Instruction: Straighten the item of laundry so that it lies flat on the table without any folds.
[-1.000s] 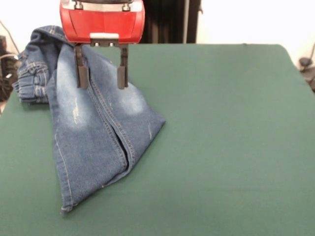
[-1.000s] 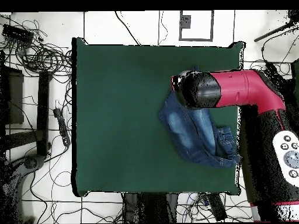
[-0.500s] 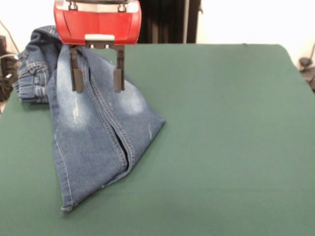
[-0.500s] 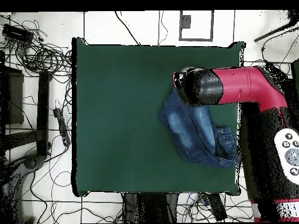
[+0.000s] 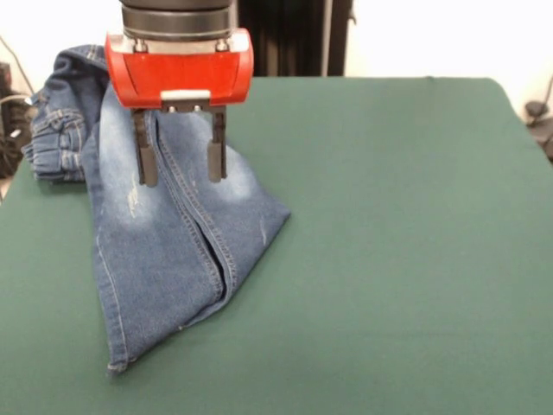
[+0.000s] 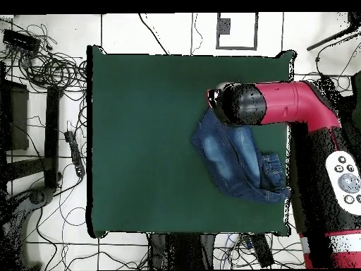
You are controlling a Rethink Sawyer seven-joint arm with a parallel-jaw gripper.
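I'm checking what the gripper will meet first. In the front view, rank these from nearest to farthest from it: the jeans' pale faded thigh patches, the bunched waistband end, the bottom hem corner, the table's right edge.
From the open black two-finger gripper on the red arm head:
1. Pale faded thigh patches of the blue denim jeans, directly beneath and beside it.
2. Bunched waistband end, at picture left.
3. Bottom hem corner, toward the camera.
4. Right edge of the dark green felt table, far across at picture right.

One pair of jeans (image 5: 164,233), one table (image 5: 406,259), one tool (image 5: 180,164)

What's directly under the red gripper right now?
The open gripper hangs over the folded blue denim jeans, near the pale thigh patches, on the dark green felt table. Overhead, the arm hides that spot; contact cannot be judged.
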